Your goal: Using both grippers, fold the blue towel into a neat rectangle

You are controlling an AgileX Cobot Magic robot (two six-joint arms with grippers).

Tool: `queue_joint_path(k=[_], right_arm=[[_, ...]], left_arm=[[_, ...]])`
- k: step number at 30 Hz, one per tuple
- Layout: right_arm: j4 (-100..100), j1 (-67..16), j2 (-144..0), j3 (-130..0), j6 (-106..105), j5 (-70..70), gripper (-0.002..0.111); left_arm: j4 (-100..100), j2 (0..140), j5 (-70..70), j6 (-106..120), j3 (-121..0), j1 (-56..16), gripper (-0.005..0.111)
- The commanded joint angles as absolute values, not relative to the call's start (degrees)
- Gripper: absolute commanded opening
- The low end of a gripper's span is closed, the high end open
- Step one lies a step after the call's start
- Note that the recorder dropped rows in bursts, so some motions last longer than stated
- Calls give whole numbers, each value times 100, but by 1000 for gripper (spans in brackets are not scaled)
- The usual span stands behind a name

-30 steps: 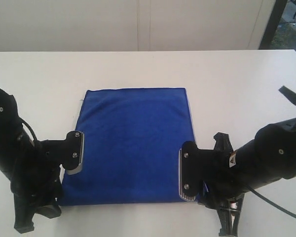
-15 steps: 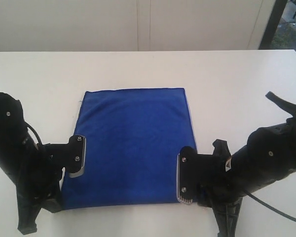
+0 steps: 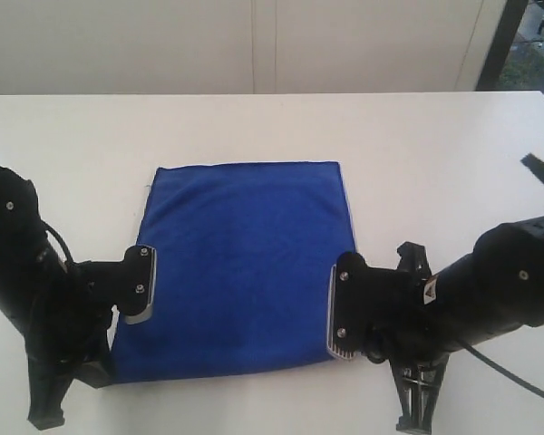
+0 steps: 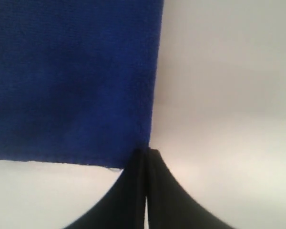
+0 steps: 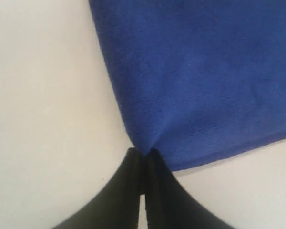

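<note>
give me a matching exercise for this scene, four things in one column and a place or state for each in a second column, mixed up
1 deep blue cloth towel
2 black left gripper
3 black right gripper
4 white table

a shut on the towel's edge, right side of the exterior view
b lies flat
c shut on the towel's edge, left side of the exterior view
d bears the towel

Pairs: 1b, 2c, 3a, 4d
</note>
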State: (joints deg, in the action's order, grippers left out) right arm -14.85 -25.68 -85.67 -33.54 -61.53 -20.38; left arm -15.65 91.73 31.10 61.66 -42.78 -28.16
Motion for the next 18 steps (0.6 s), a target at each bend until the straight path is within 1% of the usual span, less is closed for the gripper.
queue_joint_path(k=[1, 7, 14, 18], right_arm=[[-1515, -2591, -8120, -3326, -5824, -2112, 0], [-1483, -2591, -7787, -3346, -5823, -2112, 0], [-1127, -2591, -7254, -3421, -5024, -2163, 0], [-904, -2591, -7065, -3421, -4717, -2447, 0]], left_arm=[[-1625, 8743, 3409, 6139, -4283, -2809, 0], [-1625, 8316, 3419, 6139, -4283, -2809, 0], [-1625, 7883, 3398, 5706, -4283, -2809, 0], [-1625, 7721, 3587, 5202, -4345, -2809, 0]])
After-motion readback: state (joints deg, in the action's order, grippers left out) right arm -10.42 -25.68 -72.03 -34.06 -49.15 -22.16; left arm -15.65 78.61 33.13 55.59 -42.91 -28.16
